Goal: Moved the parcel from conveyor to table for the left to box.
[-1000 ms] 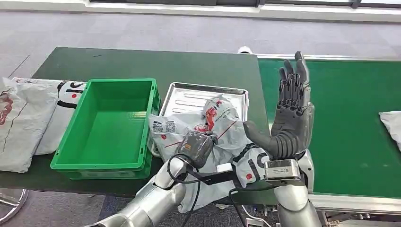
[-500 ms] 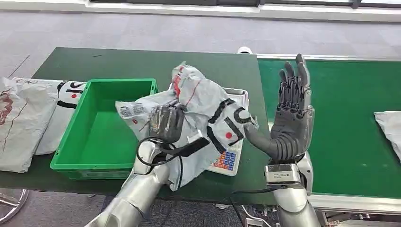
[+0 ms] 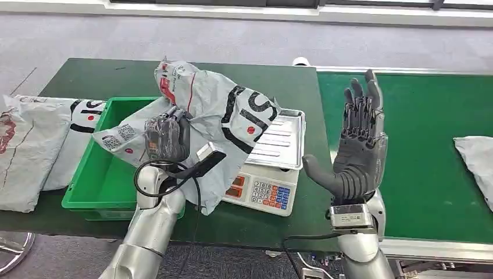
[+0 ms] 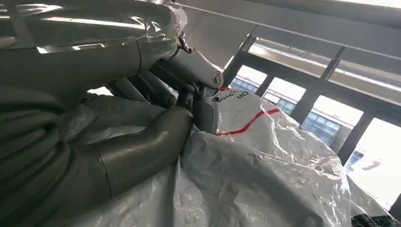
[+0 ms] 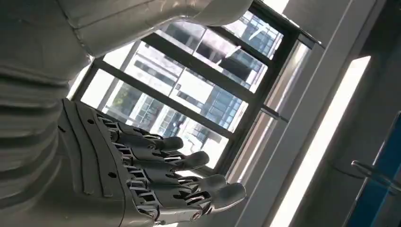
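Note:
My left hand [image 3: 167,138] grips a crumpled grey plastic parcel [image 3: 215,116] with black and red print and holds it in the air over the right rim of the green crate [image 3: 99,180]. Up close in the left wrist view, the thumb and fingers [image 4: 142,151] clamp the wrinkled parcel [image 4: 265,175]. Raised upright beside the scale [image 3: 264,189], fingers straight and apart, my right hand [image 3: 354,145] holds nothing. The right wrist view shows that hand [image 5: 142,179] empty against windows.
A scale with a steel tray [image 3: 283,139] sits between the crate and the green conveyor [image 3: 430,163]. Another grey parcel [image 3: 475,165] lies on the conveyor at the right edge. Large white bags [image 3: 32,145] lie on the table left of the crate.
My left hand has lifted the parcel off the scale tray and carried it left and up, now over the crate's rim. The scale's keypad is uncovered. The conveyor parcel has moved slightly left.

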Robot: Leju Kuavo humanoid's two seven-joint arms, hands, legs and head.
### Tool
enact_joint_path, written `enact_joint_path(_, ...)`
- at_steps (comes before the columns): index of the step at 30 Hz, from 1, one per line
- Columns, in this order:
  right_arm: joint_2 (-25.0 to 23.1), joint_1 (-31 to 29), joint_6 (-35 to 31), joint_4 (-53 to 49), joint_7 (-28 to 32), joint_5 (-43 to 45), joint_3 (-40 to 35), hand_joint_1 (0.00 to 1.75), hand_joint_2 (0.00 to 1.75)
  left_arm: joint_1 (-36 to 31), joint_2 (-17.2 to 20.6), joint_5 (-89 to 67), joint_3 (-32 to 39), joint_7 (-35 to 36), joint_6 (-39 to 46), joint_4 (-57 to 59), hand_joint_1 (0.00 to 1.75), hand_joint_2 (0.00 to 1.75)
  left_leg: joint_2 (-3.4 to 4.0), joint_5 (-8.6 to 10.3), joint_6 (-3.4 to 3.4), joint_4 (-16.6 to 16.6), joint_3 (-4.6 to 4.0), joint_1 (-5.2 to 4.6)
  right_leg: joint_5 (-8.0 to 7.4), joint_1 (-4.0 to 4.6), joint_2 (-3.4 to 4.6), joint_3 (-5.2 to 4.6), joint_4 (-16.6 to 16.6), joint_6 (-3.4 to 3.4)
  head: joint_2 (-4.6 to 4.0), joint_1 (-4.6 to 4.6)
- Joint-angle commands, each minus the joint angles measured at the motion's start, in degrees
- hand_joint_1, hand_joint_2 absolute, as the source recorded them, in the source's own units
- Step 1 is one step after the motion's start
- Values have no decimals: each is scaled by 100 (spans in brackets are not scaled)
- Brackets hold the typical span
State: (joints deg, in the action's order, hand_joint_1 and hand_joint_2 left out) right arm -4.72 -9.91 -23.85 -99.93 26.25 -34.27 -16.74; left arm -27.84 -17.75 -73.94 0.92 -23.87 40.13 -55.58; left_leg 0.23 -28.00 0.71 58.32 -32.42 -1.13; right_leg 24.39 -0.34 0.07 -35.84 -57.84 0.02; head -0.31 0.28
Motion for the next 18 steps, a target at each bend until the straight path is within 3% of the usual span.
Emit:
enact_joint_path(1, 167, -96, 5, 294, 11, 39, -138, 0, 175, -149, 124, -32, 310, -6, -13, 91, 175, 175, 6, 0, -11, -5, 8, 5, -3, 3, 7, 6, 7, 0, 0, 0)
enact_joint_path(9, 119, -184, -8, 319, -9, 44, -156, 0, 175, -277, 181, -513, 563, 286, -13, -209, 175, 175, 9, -1, -11, -1, 3, 7, -4, 5, 10, 2, 5, 0, 0, 0)
enact_joint_path(15, 106, -567, 147, 606, 5, 209, -189, 0, 175, -1523, 993, -1470, 871, 1803, -13, 838, 175, 175, 20, 4, -23, 1, 0, 9, -12, 7, 21, -5, 0, -5, 0, 0)
enact_joint_path(18, 69, -734, 158, 838, 19, 244, -210, 0, 175, -2327, 1562, -1606, 611, 2716, -13, 1947, 175, 175, 20, 10, -26, 3, -3, 10, -15, 8, 21, -7, -2, -9, -2, 0)
